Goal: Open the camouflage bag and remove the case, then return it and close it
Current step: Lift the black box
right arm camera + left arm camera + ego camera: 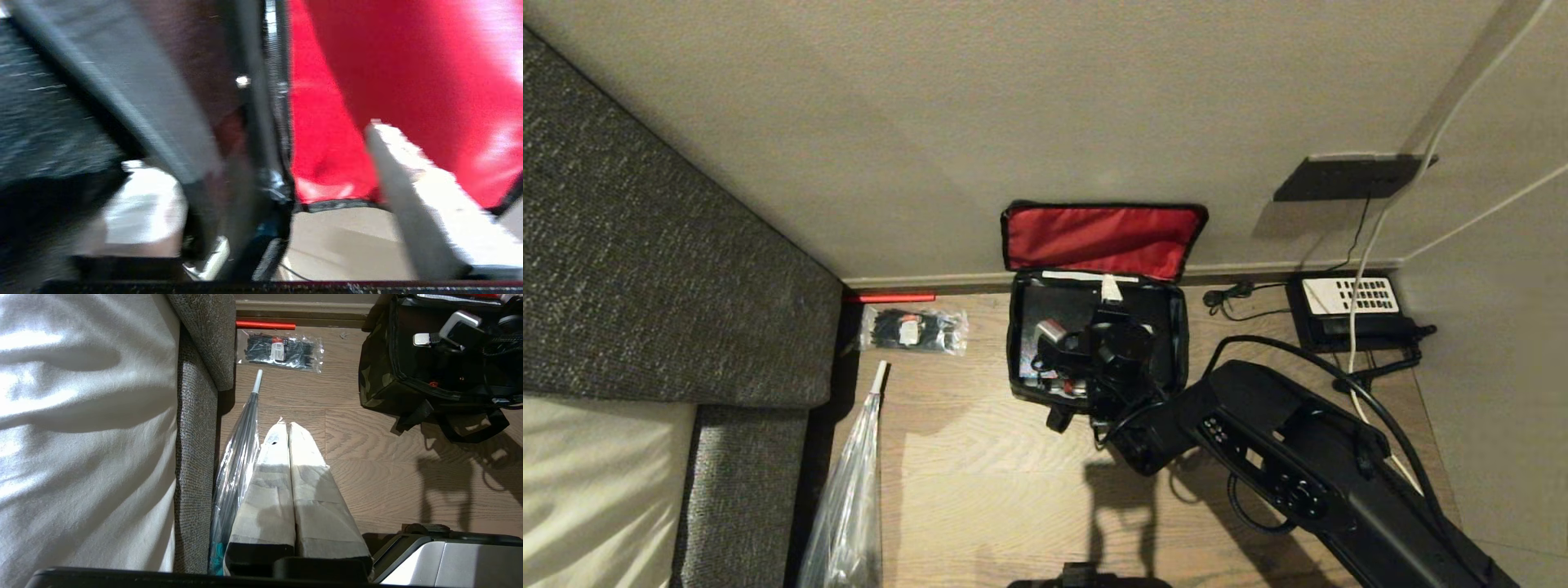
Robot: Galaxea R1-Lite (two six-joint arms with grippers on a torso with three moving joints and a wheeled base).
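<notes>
**Right arm reaching into the open camouflage bag**

The camouflage bag point(1094, 327) is sitting on the wooden floor point(996, 465) against the wall, its lid standing open and showing the red lining point(1103, 238). The right gripper point(1094, 355) is hanging over the bag's open top, with the arm stretching in from the lower right of the head view. In the right wrist view its pale fingers point(425, 204) are standing spread, one on either side of the bag's black zippered rim, one finger in front of the red lining and the other on the inner side. Nothing is being pinched between them. The case is not clearly showing; only dark contents are appearing inside the bag beneath the gripper.

The left gripper point(289, 428) is idling low beside the grey sofa point(196, 437), its taped fingers pressed together and empty, pointing along the floor next to a folded clear umbrella point(239, 457). A packet of black cable ties point(915, 329) is lying by the skirting, and a black telephone point(1347, 306) is resting near the wall to the right of the bag.
</notes>
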